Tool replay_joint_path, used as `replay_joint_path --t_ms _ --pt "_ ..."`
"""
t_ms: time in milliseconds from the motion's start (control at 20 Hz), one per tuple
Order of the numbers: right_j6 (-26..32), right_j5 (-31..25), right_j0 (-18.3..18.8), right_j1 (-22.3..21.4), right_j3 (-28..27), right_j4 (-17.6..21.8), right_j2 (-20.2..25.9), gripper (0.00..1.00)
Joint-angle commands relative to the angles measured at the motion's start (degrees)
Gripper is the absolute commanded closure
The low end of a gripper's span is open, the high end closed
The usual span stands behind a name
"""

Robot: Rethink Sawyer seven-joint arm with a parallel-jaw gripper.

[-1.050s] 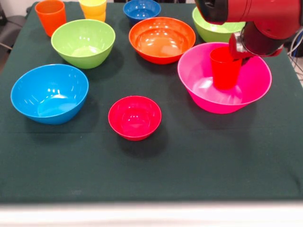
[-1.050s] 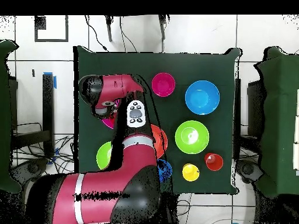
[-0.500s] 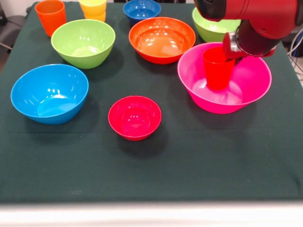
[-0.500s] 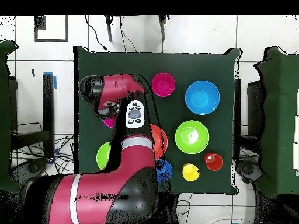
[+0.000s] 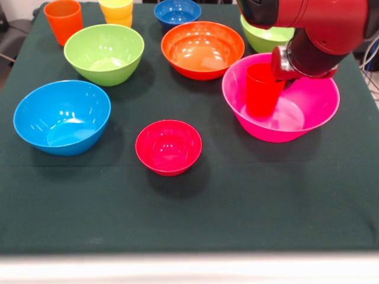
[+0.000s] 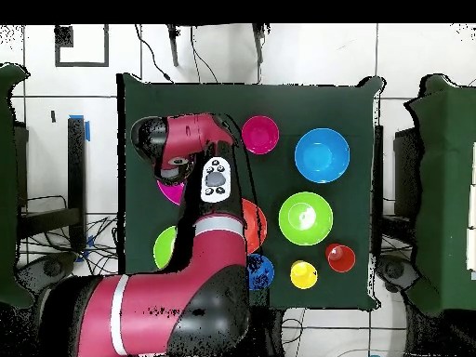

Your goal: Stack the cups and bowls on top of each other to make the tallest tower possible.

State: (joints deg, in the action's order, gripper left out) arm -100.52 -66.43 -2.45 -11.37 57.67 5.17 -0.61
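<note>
Working left to right across the front view, you have the orange cup (image 5: 63,20) and the yellow cup (image 5: 116,11) at the far edge, around eleven o'clock, a lime green bowl (image 5: 104,54) just ahead of them and the light blue bowl (image 5: 62,116) at nine o'clock. The small crimson bowl (image 5: 169,147) sits near the centre, with the orange bowl (image 5: 202,49) and the small dark blue bowl (image 5: 177,12) beyond it towards twelve. At about two o'clock the red cup (image 5: 262,89) stands upright inside the big pink bowl (image 5: 314,112), toward its left wall.

The gripper (image 5: 283,64) is at the cup's rim, closed, and the cup has moved along with it, so you can tell that it has hold of the cup.

Treat these pieces as light, stiff and slick: glossy plastic is likely to slide under a loose pinch. Take the cup at the rim and a bowl by its wall, and expect a rounded bowl floor to let the cup wander.

The tabletop (image 5: 189,213) wears a dark green cloth that should damp sliding. In the overhead view, a tiled floor (image 6: 316,51) with cables surrounds it.
</note>
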Motion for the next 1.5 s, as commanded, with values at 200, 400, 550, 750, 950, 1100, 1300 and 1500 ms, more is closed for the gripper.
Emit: replay_joint_path --t_ms 200,400,550,750,950,1100,1300,1500 --pt "-5.01 4.67 -1.15 2.67 -3.45 -0.38 4.81 1.0" --pt "-5.7 4.0 -1.73 3.24 -4.47 -0.96 4.85 1.0" --pt "-5.53 4.42 -1.45 2.51 -3.12 -0.94 4.44 1.0" --pt "-5.43 5.06 -1.08 2.21 -2.27 -0.85 4.19 1.0" --pt "-5.77 5.24 -0.78 2.07 -1.96 -1.2 4.16 0.0" --pt "-7.25 6.03 -0.69 1.84 -1.29 -1.88 3.85 0.0" --pt "-6.08 6.24 -0.37 1.49 -0.6 -1.71 3.71 0.0" --pt "-6.19 5.9 -0.5 1.19 -0.56 -1.61 3.34 0.0"
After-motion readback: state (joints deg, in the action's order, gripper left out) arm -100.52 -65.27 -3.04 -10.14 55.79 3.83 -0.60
